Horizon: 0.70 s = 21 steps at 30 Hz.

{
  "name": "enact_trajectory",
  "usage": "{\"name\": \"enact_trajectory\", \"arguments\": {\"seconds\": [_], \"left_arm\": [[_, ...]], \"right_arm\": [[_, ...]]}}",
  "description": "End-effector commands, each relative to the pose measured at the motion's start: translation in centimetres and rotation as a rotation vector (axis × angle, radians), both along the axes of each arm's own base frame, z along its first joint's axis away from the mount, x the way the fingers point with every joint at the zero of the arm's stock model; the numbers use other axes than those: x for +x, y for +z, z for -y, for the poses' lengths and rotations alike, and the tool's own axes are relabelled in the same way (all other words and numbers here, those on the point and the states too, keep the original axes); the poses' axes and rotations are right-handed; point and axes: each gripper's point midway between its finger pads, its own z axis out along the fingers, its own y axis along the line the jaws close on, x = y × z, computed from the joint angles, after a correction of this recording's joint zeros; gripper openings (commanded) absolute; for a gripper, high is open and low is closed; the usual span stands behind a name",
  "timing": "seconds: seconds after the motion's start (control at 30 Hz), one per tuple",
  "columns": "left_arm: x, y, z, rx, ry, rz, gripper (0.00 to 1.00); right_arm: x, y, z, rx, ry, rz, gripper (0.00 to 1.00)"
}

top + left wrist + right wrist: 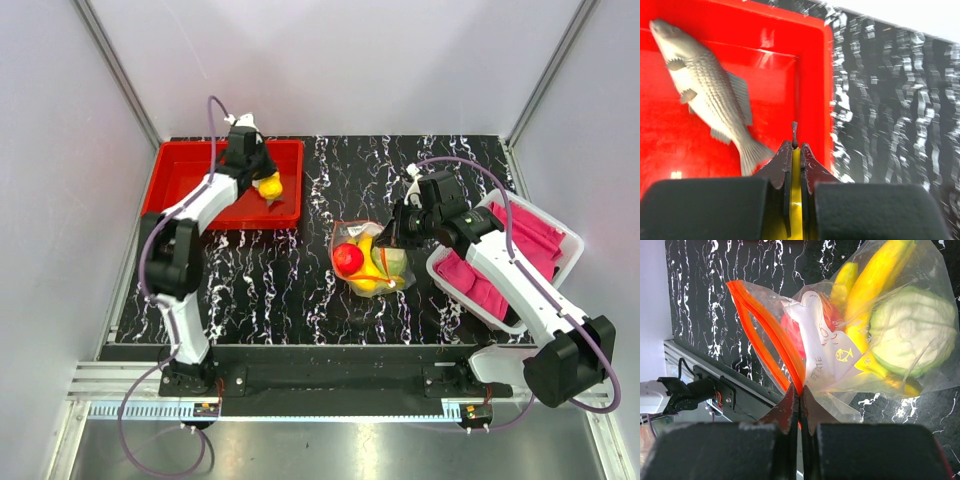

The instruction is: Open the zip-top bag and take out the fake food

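Zip-top bag (840,340) gapes, mouth edge pinched in right claw (800,392).

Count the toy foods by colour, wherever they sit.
Yellow: 2 (banana bunch in the zip-top bag, small fruit in the left pincer)
Red: 1 (round fruit, bagged)
Green: 1 (green piece, bagged)
Grey: 1 (fish in the red tray)
Total: 5

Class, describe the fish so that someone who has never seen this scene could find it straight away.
Start at the black marbled table and find the red tray at its far left corner. The fish lies flat inside it: grey-silver, scaled, with fins and a forked tail, unlike the smooth yellow piece pinched in the left gripper nearby.
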Motion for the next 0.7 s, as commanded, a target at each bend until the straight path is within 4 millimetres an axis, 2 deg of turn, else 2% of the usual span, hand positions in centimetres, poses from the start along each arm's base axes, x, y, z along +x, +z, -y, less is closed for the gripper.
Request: {"name": "enact_trajectory", "arguments": {"seconds": [0.0, 0.1, 0.17, 0.2, 0.27, 0.3, 0.37, 0.43, 0.47, 0.5, 0.53, 0.57, 0.6, 0.63, 0.67], "left_arm": [[3.9, 0.6, 0.4, -0.01, 0.019, 0.041, 0.0], [5.1, -1.3, 0.2, 0.017, 0.038, 0.01, 0.01], [5.7, -2.1, -0.1, 0.032, 0.048, -0.01, 0.1], [5.8, -2.1, -0.2, 0.044, 0.042, -0.01, 0.3], [5.7, -2.6, -0.5, 0.057, 0.039, -0.035, 0.45], [5.8, -2.3, -0.6, 0.057, 0.038, -0.032, 0.57], [5.3, -1.7, -1.0, 0.06, 0.041, -0.038, 0.67], [4.5, -1.4, -1.2, 0.058, 0.034, -0.043, 0.68], [3.9, 0.5, -1.2, 0.047, 0.028, -0.014, 0.68], [3.5, 1.2, -1.1, 0.036, 0.023, -0.007, 0.68], [2.3, 0.7, -1.1, 0.028, 0.016, -0.029, 0.67], [1.1, 3.3, -0.6, -0.007, -0.01, 0.005, 0.66], [0.1, 3.7, -0.4, -0.03, -0.013, 0.002, 0.65], [-2.1, 5.0, 0.3, -0.059, -0.045, 0.017, 0.62], [-3.4, 5.2, 0.9, -0.072, -0.065, 0.021, 0.6]], "right_arm": [[0.5, 2.1, -0.6, 0.044, 0.021, 0.052, 0.0], [0.6, 2.3, -0.8, 0.053, 0.024, 0.051, 0.0], [0.7, 2.6, -0.8, 0.057, 0.029, 0.058, 0.0], [0.6, 2.8, -0.8, 0.058, 0.032, 0.063, 0.0], [0.6, 2.9, -0.8, 0.06, 0.033, 0.068, 0.0], [0.6, 2.9, -0.9, 0.059, 0.034, 0.067, 0.0], [0.6, 2.7, -0.8, 0.058, 0.032, 0.061, 0.0], [0.6, 2.4, -0.8, 0.054, 0.031, 0.057, 0.0], [0.6, 2.4, -0.7, 0.052, 0.029, 0.057, 0.0], [0.6, 2.4, -0.8, 0.053, 0.03, 0.057, 0.0], [0.6, 2.4, -0.8, 0.054, 0.032, 0.055, 0.0], [0.6, 2.4, -0.9, 0.058, 0.033, 0.054, 0.0], [0.5, 2.5, -0.9, 0.062, 0.034, 0.054, 0.0], [0.6, 2.7, -1.0, 0.069, 0.036, 0.053, 0.0], [0.5, 2.8, -1.2, 0.075, 0.039, 0.053, 0.0]]}}
